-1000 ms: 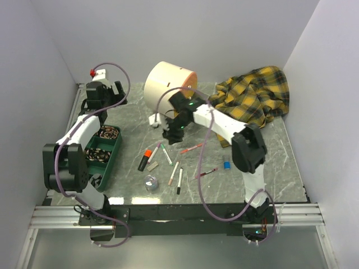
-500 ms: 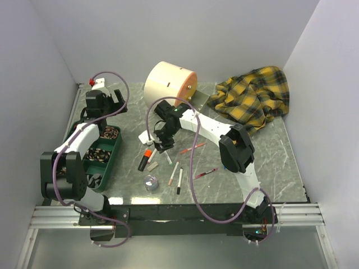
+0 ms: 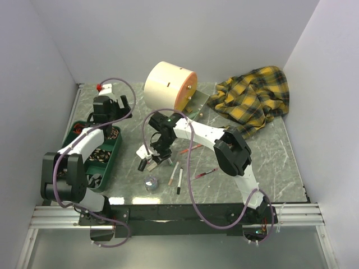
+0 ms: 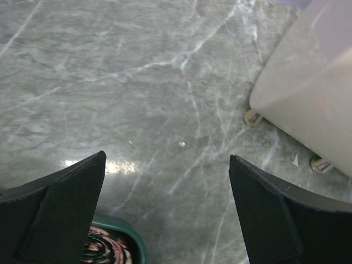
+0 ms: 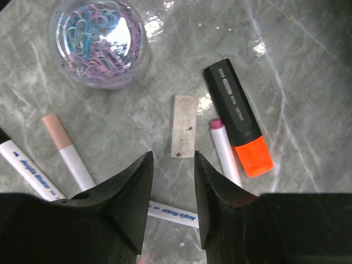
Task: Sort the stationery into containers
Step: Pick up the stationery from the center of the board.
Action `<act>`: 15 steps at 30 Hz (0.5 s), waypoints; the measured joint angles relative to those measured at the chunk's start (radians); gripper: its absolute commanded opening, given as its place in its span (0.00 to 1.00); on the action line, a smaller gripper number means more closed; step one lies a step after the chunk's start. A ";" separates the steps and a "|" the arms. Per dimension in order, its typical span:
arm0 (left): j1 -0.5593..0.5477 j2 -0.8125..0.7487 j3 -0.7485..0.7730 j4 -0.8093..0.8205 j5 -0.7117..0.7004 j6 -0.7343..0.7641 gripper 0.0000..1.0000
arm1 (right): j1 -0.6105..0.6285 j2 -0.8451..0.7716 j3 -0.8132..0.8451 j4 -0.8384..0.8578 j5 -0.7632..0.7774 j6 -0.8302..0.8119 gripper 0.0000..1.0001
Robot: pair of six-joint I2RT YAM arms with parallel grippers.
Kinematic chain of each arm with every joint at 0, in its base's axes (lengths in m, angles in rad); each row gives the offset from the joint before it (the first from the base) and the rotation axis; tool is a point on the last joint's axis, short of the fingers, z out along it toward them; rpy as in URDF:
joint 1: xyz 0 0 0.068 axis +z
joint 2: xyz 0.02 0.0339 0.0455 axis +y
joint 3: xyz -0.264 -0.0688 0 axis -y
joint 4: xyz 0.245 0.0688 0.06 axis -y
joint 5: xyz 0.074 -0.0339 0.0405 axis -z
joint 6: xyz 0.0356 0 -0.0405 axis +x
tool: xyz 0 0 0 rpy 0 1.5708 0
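Marble (image 4: pixel 137 82) lies bare under the wide-spread left gripper (image 4: pixel 168 155); right gripper (image 5: pixel 173 157), narrowly parted, hangs by tan block (image 5: pixel 184 125).

Bright, even overhead light here; I see white glare on the glossy grey marble tabletop (image 5: pixel 308 82) and clear round paper-clip tub (image 5: pixel 98 41).

Landmark: black marker (image 5: pixel 234 110), orange cap, lying flat.
Just beside marker body, not touching: tan block (image 5: pixel 183 133), small, flat, roughly parallel to it.
Alongside marker's orange cap, nearly touching: pink-capped white pen (image 5: pixel 224 148).
Near marker, on tan-block side: clear round tub (image 5: pixel 99 44) full of pastel paper clips.
Farther out on same side: peach-capped white pen (image 5: pixel 69 151), then white pen with blue lettering (image 5: pixel 22 162).
Right of marker in top view: red pen (image 3: pixel 190 149), pink pen (image 3: pixel 206 172).
Well beyond marker: cream round-topped cabinet (image 3: pixel 165 84), orange drawer front (image 3: pixel 189 89) facing right.
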 measured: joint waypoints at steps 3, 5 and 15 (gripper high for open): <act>-0.026 -0.011 -0.019 0.006 -0.008 -0.001 0.99 | 0.007 0.003 0.000 0.022 0.003 0.015 0.47; -0.034 -0.020 -0.027 0.011 -0.012 -0.004 1.00 | 0.008 0.009 0.000 0.035 0.005 0.029 0.50; -0.071 -0.065 -0.052 0.010 -0.052 -0.007 0.99 | 0.019 0.047 0.000 0.065 0.029 0.150 0.50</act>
